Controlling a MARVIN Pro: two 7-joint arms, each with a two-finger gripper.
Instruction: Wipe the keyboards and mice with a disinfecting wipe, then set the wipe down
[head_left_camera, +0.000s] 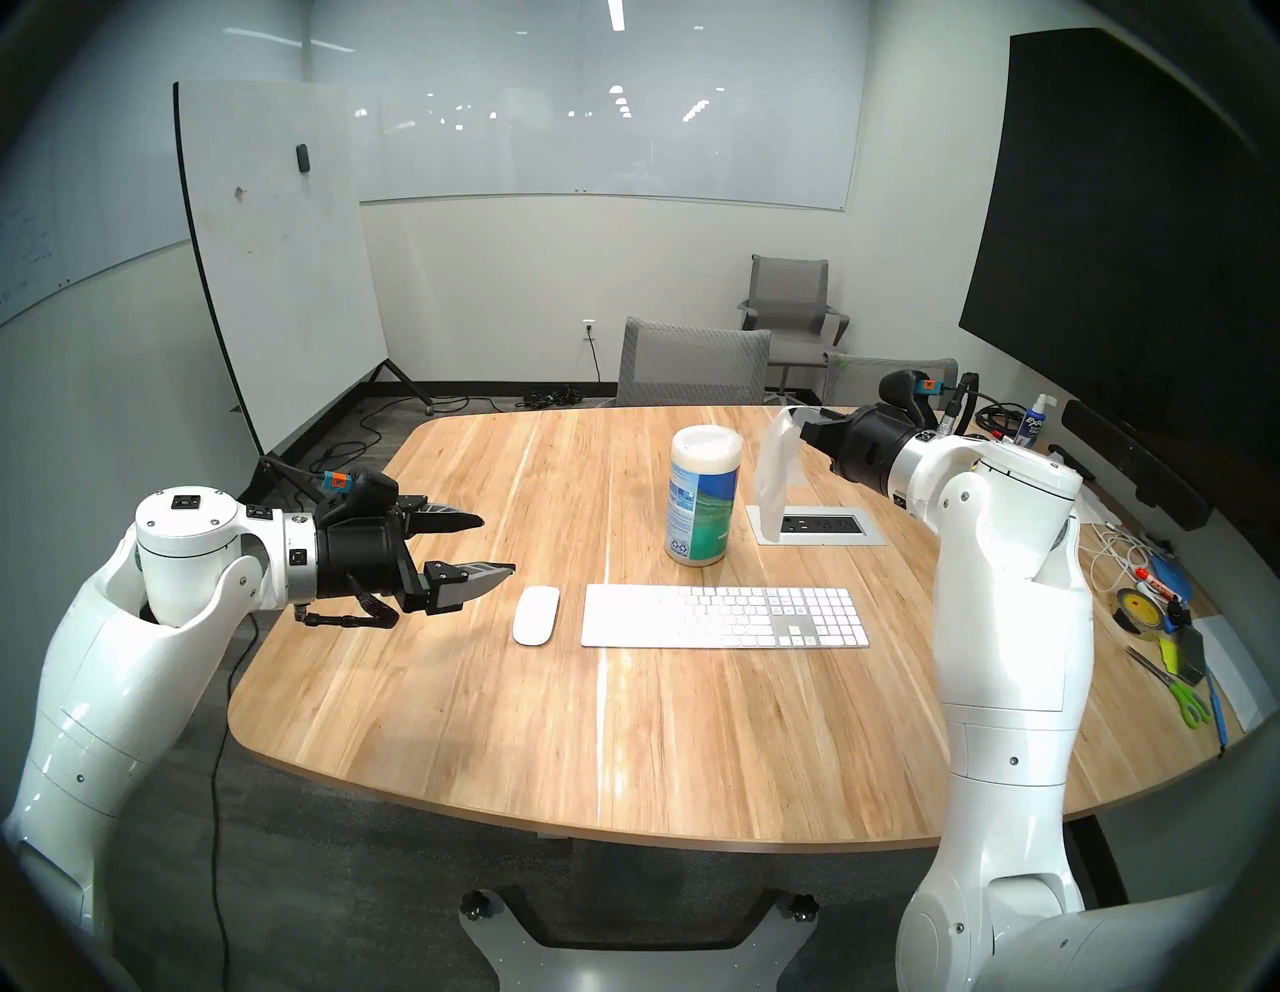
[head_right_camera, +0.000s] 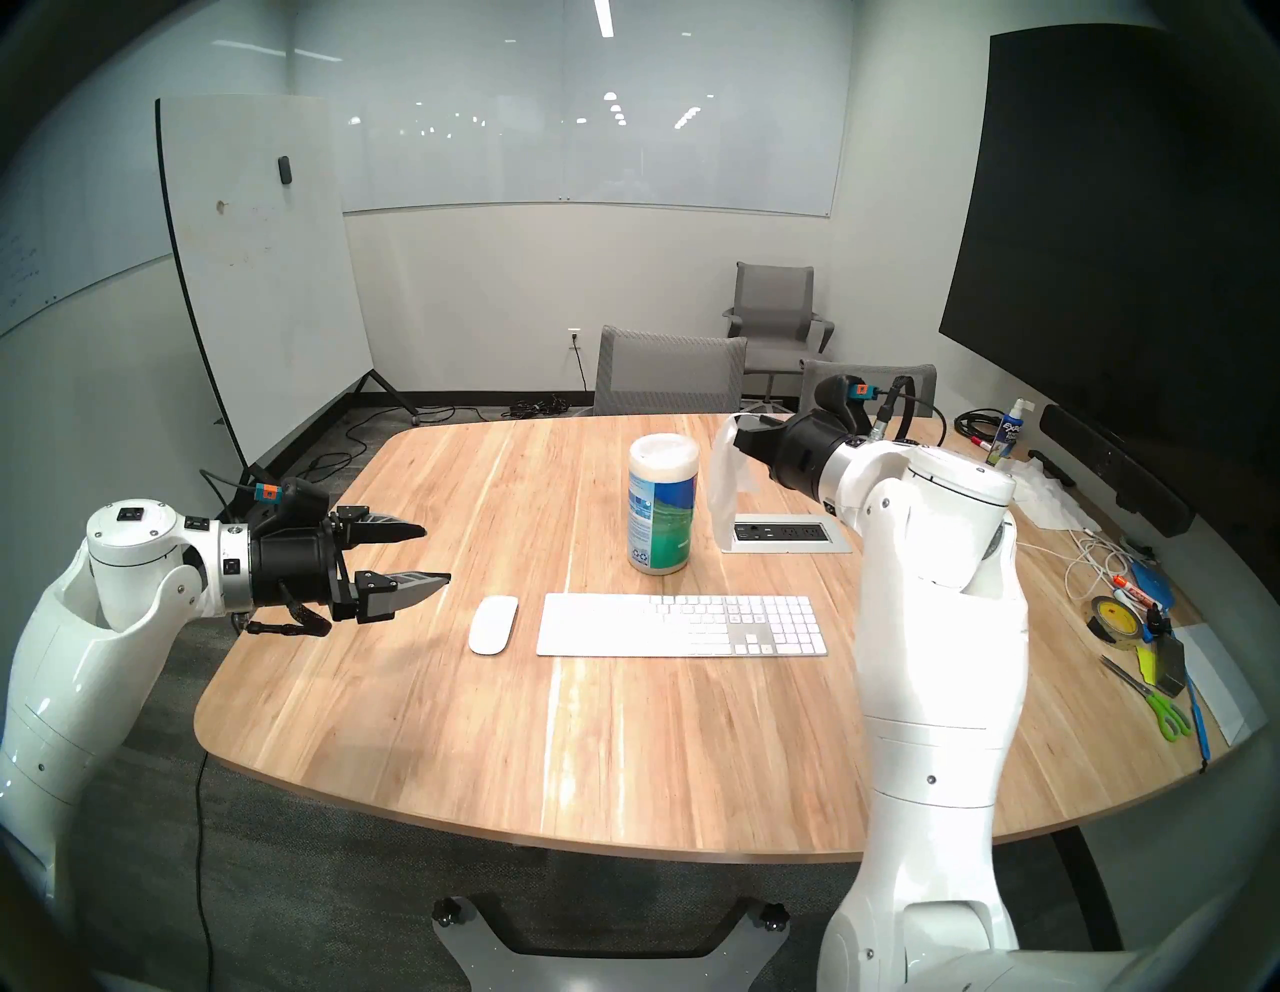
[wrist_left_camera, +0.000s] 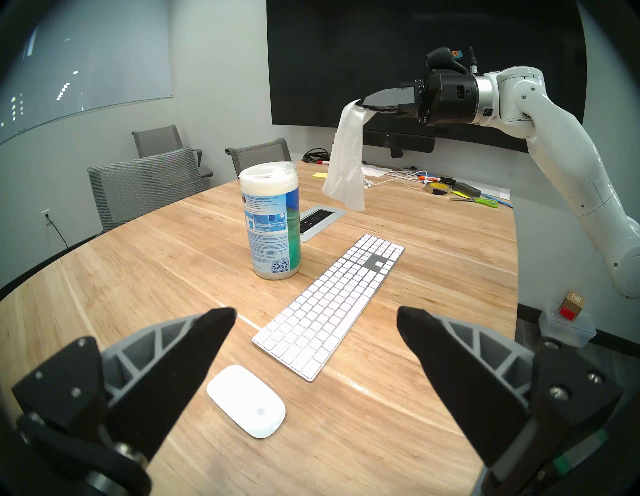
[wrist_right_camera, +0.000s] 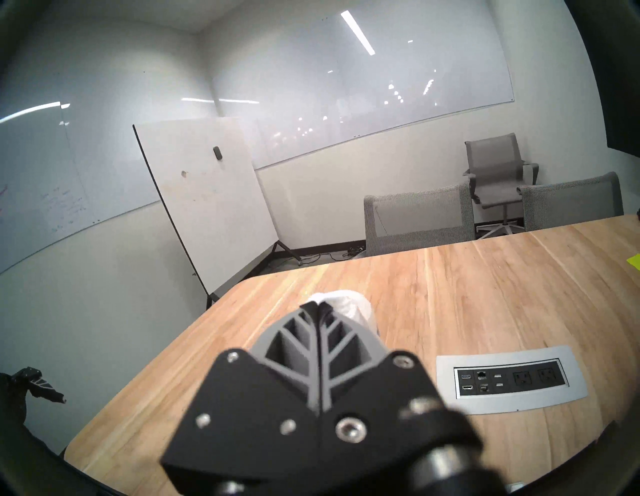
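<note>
- Right gripper (wrist_left_camera: 363, 104): I hold it high over the far right of the table (head_left_camera: 485, 748), fingers pressed together on the top edge of the wipe (head_left_camera: 777, 478).
- Wipe: hangs free below the tips, above the outlet plate (head_left_camera: 841, 537), just right of the canister (head_left_camera: 703, 495). I judge it light, limp and probably damp; it will drape and cling rather than push, so I keep the pinch at its edge and drag the loose part flat across surfaces.
- Left gripper (head_left_camera: 495, 544): fingers spread wide, nothing in them, hovering over the near left of the table, just left of the mouse (head_left_camera: 536, 615).
- Keyboard (head_left_camera: 724, 616): lies flat at centre, long side facing me, just right of the mouse, apart from it. Stiff, low; I expect it to slide under a sideways drag, as it looks light.
- Mouse: smooth and domed, likely to skate if rubbed hard; the idle left gripper is near enough to steady it.
- Room: broad bare wood near the keyboard and toward the near edge. The canister stands just beyond the keyboard; a swinging wipe could brush it. Clutter (head_left_camera: 1150, 609) crowds the right edge.
</note>
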